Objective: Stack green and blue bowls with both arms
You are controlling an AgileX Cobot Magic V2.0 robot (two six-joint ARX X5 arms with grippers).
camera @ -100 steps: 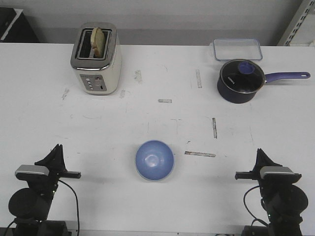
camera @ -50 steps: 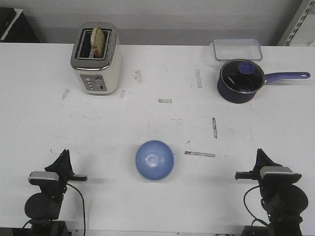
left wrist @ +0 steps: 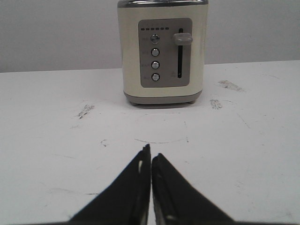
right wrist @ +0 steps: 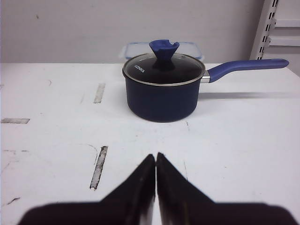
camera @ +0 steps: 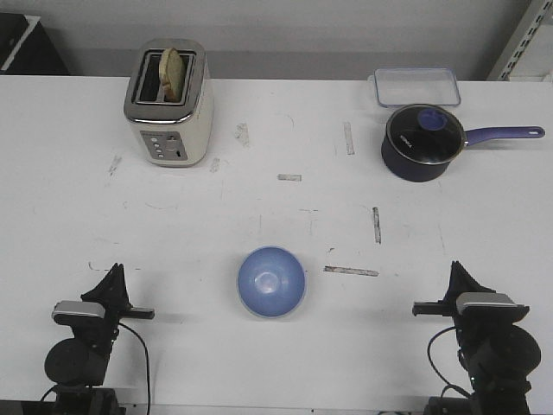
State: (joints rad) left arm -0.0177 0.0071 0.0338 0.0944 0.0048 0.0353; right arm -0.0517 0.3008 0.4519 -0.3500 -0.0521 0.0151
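The periwinkle blue bowl (camera: 271,281) stands open side up on the white table (camera: 276,216), near the front, midway between my arms. No green bowl shows in any view. My left gripper (camera: 116,270) is at the front left, well left of the bowl, shut and empty; in the left wrist view (left wrist: 150,152) its tips meet. My right gripper (camera: 454,268) is at the front right, well right of the bowl, shut and empty; in the right wrist view (right wrist: 155,157) its tips meet. Neither wrist view shows the bowl.
A cream toaster (camera: 168,104) with a slice of bread stands at the back left, and it faces my left wrist (left wrist: 162,51). A dark navy lidded saucepan (camera: 421,143) stands at the back right, also in the right wrist view (right wrist: 163,89), with a clear container (camera: 415,86) behind it.
My left arm has lowered, shifting slightly right. The right arm and the blue bowl have not moved.
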